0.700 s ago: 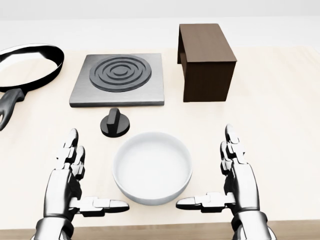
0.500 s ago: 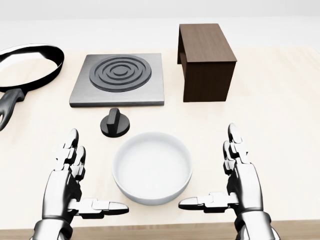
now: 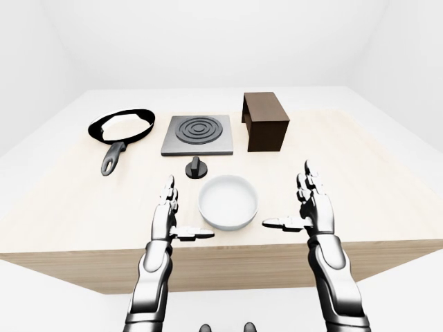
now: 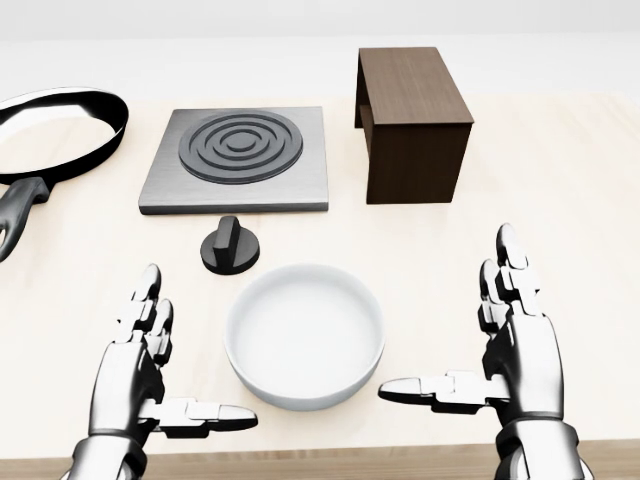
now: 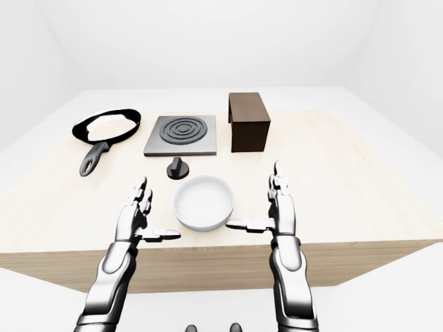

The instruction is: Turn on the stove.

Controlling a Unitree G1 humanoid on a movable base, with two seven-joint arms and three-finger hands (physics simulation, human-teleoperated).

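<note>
head: close, steep down on table [image 4: 560, 200] | eyes: farther, whole table | shared: stove [image 4: 238, 158], bowl [image 4: 304, 335]

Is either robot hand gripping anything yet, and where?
Nothing held. Left robot hand and right robot hand are open, either side of the bowl, not touching it.

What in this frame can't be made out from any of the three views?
- Knob setting: no marks are readable, so on or off is unclear.
- Frying pan: the head view's left edge cuts its rim and handle; whole in the eye views.
- Brown box: its open side faces left, so the inside is mostly hidden.
</note>
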